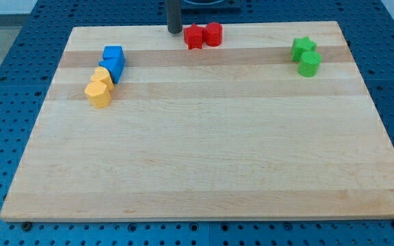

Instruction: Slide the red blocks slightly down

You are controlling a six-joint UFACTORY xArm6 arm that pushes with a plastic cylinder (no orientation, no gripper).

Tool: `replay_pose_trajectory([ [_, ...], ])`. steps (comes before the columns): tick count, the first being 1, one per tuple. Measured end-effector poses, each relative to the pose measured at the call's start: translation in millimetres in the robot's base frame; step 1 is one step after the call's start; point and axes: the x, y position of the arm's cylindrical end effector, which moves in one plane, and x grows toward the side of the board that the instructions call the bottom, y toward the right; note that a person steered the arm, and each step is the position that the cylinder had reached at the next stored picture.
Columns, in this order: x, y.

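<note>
Two red blocks sit touching near the board's top edge, a little left of centre: a red star-like block [194, 37] on the left and a red rounded block [213, 34] on the right. My tip [174, 31] stands at the board's top edge, just left of the red star-like block with a small gap between them, and about level with the red blocks' upper parts. The rod comes down from the view's top.
The wooden board [204, 157] lies on a blue pegboard table. A blue cube [113, 54] and a blue triangular block [112, 68] sit at upper left, with two yellow blocks [100, 87] below them. A green star [304, 46] and a green cylinder [310, 63] sit at upper right.
</note>
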Motion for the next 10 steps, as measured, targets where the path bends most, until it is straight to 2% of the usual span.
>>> replay_pose_trajectory([
  [3,11.3,-5.0],
  [7,-4.1,95.1],
  [10,53.4,96.3],
])
